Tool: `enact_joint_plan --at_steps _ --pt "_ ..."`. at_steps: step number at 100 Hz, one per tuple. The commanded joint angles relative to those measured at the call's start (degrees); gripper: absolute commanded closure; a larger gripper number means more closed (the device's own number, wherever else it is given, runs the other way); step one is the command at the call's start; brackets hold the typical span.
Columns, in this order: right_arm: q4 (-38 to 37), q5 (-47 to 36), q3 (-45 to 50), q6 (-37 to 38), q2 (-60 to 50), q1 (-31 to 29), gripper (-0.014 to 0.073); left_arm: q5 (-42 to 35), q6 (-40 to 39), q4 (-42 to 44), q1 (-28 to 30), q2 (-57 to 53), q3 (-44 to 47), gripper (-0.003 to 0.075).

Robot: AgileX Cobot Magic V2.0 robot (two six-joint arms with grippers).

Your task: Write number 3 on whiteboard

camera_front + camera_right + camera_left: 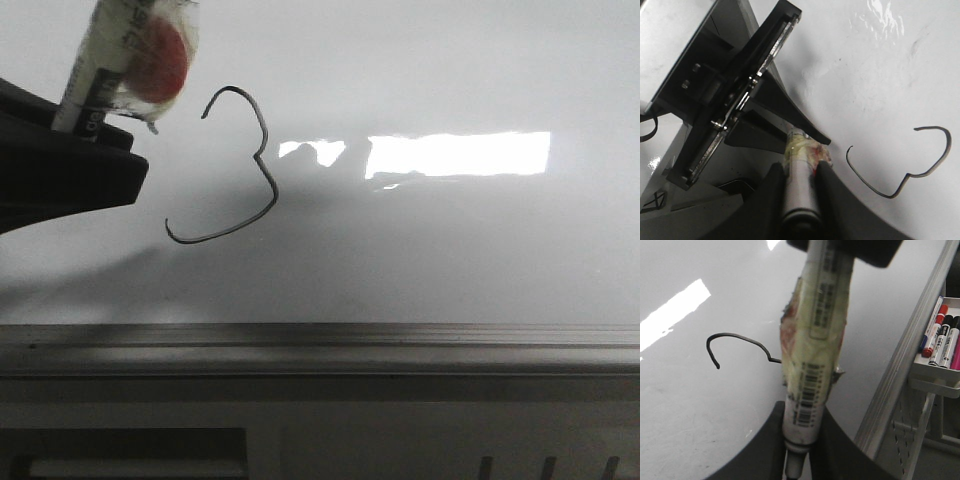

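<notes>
The number 3 point(260, 155) stands whole on the whiteboard point(450, 250): hooked top, pointed middle, long lower sweep. It lies left of the bright rectangular glare and well above the silver edge rail point(400, 345). Just beside its top, up and to the left, the marker point(130, 60) hangs tilted, its barrel wrapped in tape with a red patch.

Both wrist views show the marker gripped from two ends. The left pincer point(802, 450) is pressed onto the barcoded end, and the right pincer point(800, 190) is pinching the other end.

The writing looks done, so the step in hand is probably getting the marker clear of the board. To do it well, lift straight off the surface before any sideways travel, so neither tip nor dark fingers drag across the fresh line. With two pincers on one barrel, one should let go before either arm moves. Spare markers point(940, 340) wait in a tray past the rail.
</notes>
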Motion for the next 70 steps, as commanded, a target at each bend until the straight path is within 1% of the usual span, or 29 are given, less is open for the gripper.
enact_joint_plan --at_steps 1,4,9,14,16,23,30,42,53,59,70 --pt "0.64 -2.11 -1.41 -0.05 -1.95 -0.08 0.0351 -4.31 -2.44 -1.73 -0.24 -0.29 -2.00 0.0740" --pt "-0.02 -2.60 -1.41 -0.05 -1.95 -0.32 0.0250 -4.31 -3.86 -1.72 -0.24 -0.29 -2.00 0.0740" --pt "-1.19 -3.43 -1.41 -0.05 -2.24 -1.12 0.0130 -4.06 -7.83 -1.72 -0.24 -0.29 -2.00 0.0740" --pt "-2.51 -4.32 -1.41 -0.05 -2.73 -2.18 0.0048 -3.66 -12.71 -1.85 -0.24 -0.29 -2.00 0.0741" --pt "-2.63 -4.35 -1.41 -0.05 -2.93 -2.53 0.0038 -3.38 -14.74 -1.99 -0.24 -0.29 -2.00 0.0741" --pt "-2.78 -5.11 -1.41 -0.05 -4.35 -4.49 0.0036 -0.94 -20.73 -4.61 -0.24 -0.29 -2.00 0.0741" --pt "-2.78 -5.36 -1.41 -0.05 -6.11 -6.42 0.0050 2.52 -24.26 -10.15 -0.24 -0.29 -2.00 0.0741" --pt "-2.78 -5.81 -1.41 -0.05 -8.88 -8.99 0.0074 7.67 -24.53 -23.76 -0.24 -0.29 -2.00 0.0741" --pt "-2.78 -5.85 -1.41 -0.05 -10.45 -9.36 0.0074 10.21 -24.53 -32.96 -0.24 -0.29 -2.00 0.0741" --pt "-2.78 -5.85 -1.41 -0.05 -10.71 -9.36 0.0074 11.24 -24.53 -37.03 -0.24 -0.29 -2.00 0.0741" --pt "-2.78 -5.75 -1.41 -0.05 -10.71 -9.36 0.0074 11.16 -24.53 -39.10 -0.24 0.08 -2.00 0.0741"
